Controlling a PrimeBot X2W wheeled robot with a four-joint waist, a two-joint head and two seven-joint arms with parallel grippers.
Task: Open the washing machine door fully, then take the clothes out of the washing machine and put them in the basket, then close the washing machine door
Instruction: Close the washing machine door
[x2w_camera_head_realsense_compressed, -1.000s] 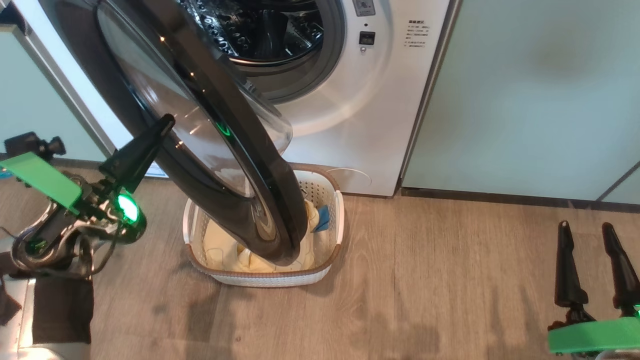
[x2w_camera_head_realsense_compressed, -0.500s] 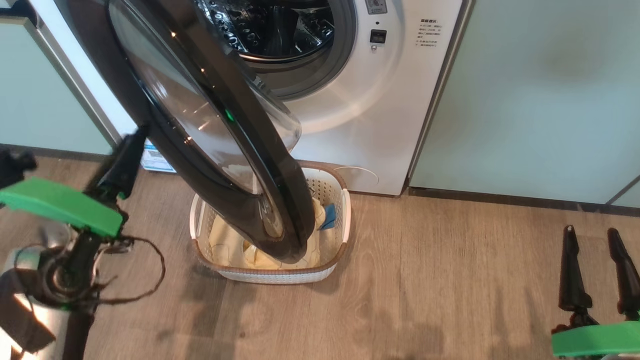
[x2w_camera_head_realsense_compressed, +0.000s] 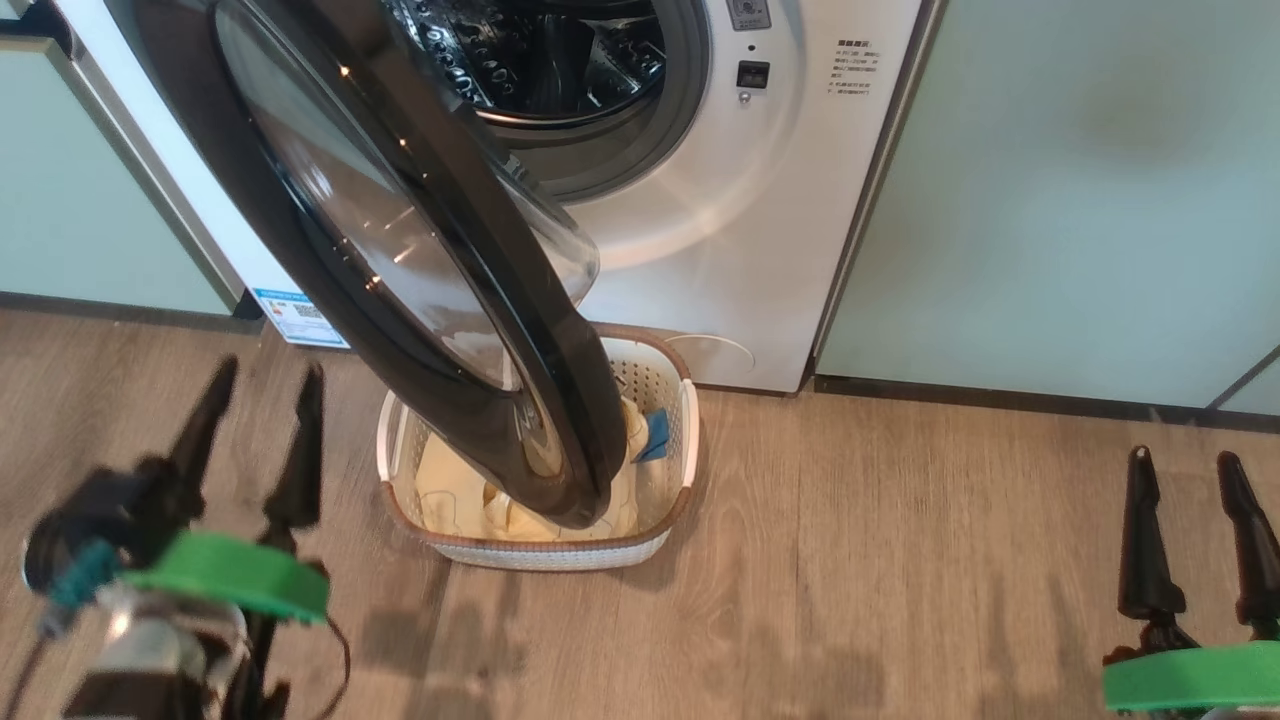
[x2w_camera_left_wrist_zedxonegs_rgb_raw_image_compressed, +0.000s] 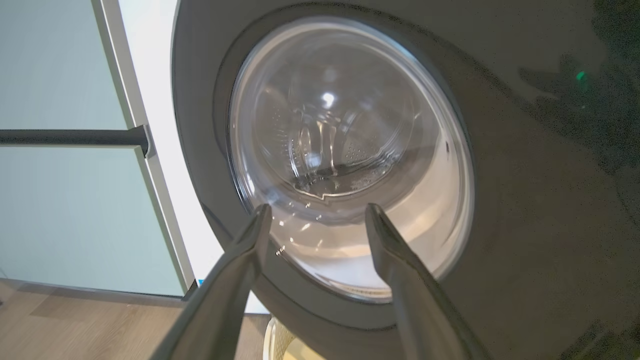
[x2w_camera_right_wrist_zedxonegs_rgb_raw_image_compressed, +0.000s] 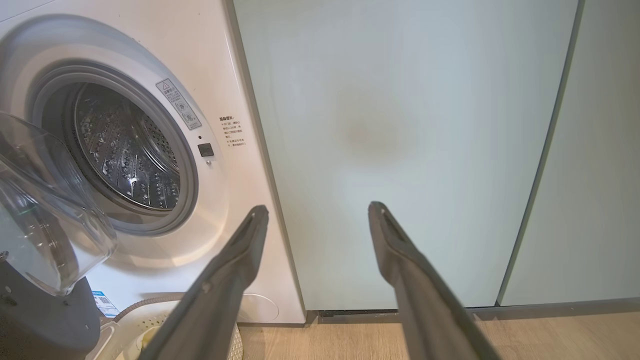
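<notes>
The washing machine (x2w_camera_head_realsense_compressed: 700, 220) (x2w_camera_right_wrist_zedxonegs_rgb_raw_image_compressed: 150, 75) stands against the wall with its steel drum showing. Its glossy black door (x2w_camera_head_realsense_compressed: 420, 260) (x2w_camera_left_wrist_zedxonegs_rgb_raw_image_compressed: 525, 200) hangs partly open, swung out over the basket (x2w_camera_head_realsense_compressed: 560, 550). Cream and pale-yellow clothes (x2w_camera_head_realsense_compressed: 450, 490) with a blue patch lie in the basket, partly hidden by the door. My left gripper (x2w_camera_head_realsense_compressed: 265, 385) (x2w_camera_left_wrist_zedxonegs_rgb_raw_image_compressed: 317, 212) is open and empty, down at the lower left, apart from the door's outer face. My right gripper (x2w_camera_head_realsense_compressed: 1185, 460) (x2w_camera_right_wrist_zedxonegs_rgb_raw_image_compressed: 317, 210) is open and empty at the lower right, facing the cabinet.
Pale green cabinet panels (x2w_camera_head_realsense_compressed: 1080, 180) (x2w_camera_left_wrist_zedxonegs_rgb_raw_image_compressed: 60, 210) flank the machine on both sides. Wooden floor (x2w_camera_head_realsense_compressed: 900, 560) spreads in front, with room between the basket and my right gripper.
My left gripper has drawn back from the door's outer edge to the lower left and has opened. The door stands as wide as before. The right gripper stays put.
</notes>
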